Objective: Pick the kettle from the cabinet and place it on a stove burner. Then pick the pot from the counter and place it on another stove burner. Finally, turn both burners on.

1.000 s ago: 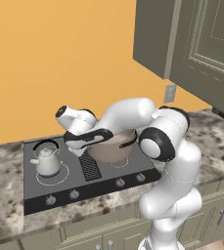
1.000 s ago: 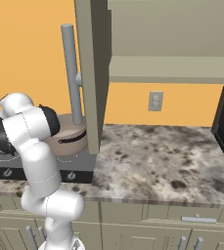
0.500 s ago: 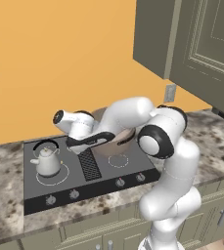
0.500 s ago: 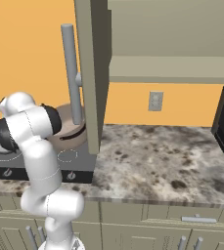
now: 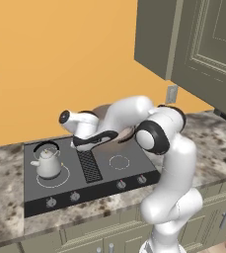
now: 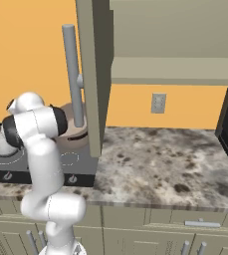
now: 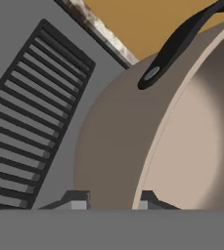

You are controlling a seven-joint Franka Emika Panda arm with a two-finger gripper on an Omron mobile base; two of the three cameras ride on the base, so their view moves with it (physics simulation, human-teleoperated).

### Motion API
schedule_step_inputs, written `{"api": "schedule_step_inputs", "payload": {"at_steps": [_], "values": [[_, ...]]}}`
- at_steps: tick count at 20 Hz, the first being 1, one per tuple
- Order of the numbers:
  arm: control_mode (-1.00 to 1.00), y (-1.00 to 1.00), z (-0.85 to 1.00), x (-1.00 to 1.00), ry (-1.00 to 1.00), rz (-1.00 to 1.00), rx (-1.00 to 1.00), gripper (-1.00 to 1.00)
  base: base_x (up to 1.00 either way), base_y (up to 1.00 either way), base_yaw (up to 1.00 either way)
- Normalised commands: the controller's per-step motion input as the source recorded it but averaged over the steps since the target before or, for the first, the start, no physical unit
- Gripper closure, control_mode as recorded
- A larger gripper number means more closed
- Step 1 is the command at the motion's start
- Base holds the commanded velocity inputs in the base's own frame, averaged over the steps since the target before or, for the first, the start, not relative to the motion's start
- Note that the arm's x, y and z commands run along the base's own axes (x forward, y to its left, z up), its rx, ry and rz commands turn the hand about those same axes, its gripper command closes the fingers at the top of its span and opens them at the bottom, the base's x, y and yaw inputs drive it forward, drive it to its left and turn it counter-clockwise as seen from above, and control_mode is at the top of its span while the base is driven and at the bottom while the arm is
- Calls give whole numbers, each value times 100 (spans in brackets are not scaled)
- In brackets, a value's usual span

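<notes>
Above the flat dark grey cooktop (image 5: pixel 109 170), the claw (image 7: pixel 111 202) pinches the rim of the wide tan-grey metal pot (image 7: pixel 147 141). To finish well, it should lower level, centred over a free ring.

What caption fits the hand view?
Gripper shut on the tan pot's rim, its dark side handle ahead, cooktop vent grille alongside.

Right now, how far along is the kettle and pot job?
Done: the kettle sits on the left burner ring. In hand: the hand straddles the pot wall, over the cooktop beside the vent grille. Left: set the pot on a burner, turn both on.
</notes>
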Motion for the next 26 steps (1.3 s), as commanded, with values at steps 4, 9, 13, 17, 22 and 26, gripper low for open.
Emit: {"api": "schedule_step_inputs", "payload": {"at_steps": [4,9,13,17,22,26], "values": [[-100,0,0,64,0,0,8,100,0,0,0],[-100,0,-12,50,1,0,2,100,0,0,0],[-100,0,-6,28,7,0,6,100,0,0,0],[-100,0,8,2,3,0,12,100,0,0,0],[-100,0,23,0,0,0,12,100,0,0,0],[-100,0,6,0,0,0,4,100,0,0,0]]}}
